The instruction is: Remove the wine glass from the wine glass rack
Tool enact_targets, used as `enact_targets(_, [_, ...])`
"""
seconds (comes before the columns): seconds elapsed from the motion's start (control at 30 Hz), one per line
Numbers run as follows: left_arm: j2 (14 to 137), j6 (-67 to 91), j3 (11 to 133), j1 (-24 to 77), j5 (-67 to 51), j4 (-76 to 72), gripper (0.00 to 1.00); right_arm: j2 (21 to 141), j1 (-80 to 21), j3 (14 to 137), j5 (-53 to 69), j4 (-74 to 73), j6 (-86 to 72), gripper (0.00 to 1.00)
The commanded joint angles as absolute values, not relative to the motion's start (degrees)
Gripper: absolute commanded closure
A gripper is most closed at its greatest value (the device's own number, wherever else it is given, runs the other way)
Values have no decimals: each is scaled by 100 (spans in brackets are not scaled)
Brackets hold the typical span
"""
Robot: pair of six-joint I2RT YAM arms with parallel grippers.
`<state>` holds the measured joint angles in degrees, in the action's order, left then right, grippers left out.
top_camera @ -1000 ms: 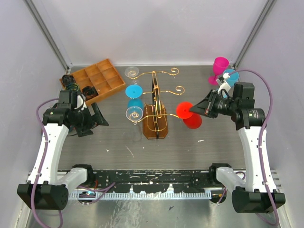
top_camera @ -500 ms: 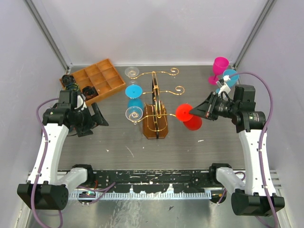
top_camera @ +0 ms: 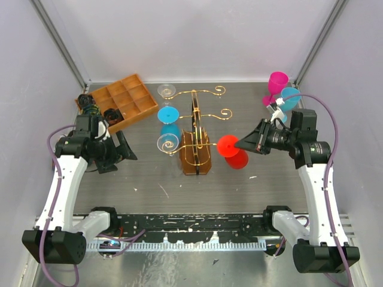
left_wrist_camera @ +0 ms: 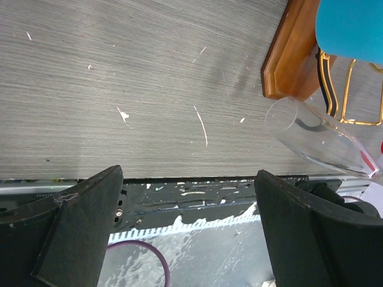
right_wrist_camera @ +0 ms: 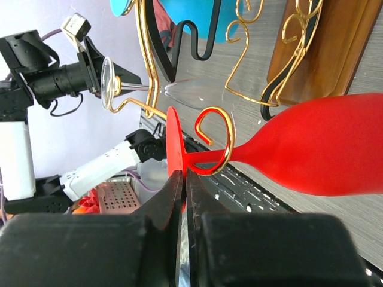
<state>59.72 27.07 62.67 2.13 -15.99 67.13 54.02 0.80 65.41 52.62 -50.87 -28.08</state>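
The red wine glass point(top_camera: 237, 159) is held upside down just right of the wine glass rack point(top_camera: 196, 161), and its stem is seen inside 1 gold scroll point(right_wrist_camera: 216, 139) of a right-side arm. Its flat foot is pinched edge-on between the 2 nearly closed fingers of the right gripper point(right_wrist_camera: 184, 179). The left gripper point(left_wrist_camera: 188, 191) is held with jaws spread wide above the table point(left_wrist_camera: 119, 72), left of the rack and near 1 clear glass point(left_wrist_camera: 317, 140).

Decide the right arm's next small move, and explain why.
Probably slide the red wine glass clear of the rack's gold curl. The right end effector is shut on the glass's foot, but the stem sits inside that curl, so the glass isn't free yet.
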Motion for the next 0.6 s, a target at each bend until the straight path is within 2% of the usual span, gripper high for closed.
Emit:
enact_targets(0.0, [5960,2684,6155,193,-1748,6582,2,5358,50,6377,5616,-4446,-3278,99])
enact_targets(0.3, [6016,2707,6144,193,-1796,6522,2,5648,-58,6172,5669,-2975,-4188,99])
enact_targets(0.57, [6016,2655,6201,193,-1720,6583,2,6048,-51,6379,5204,-2523,-4338,99])
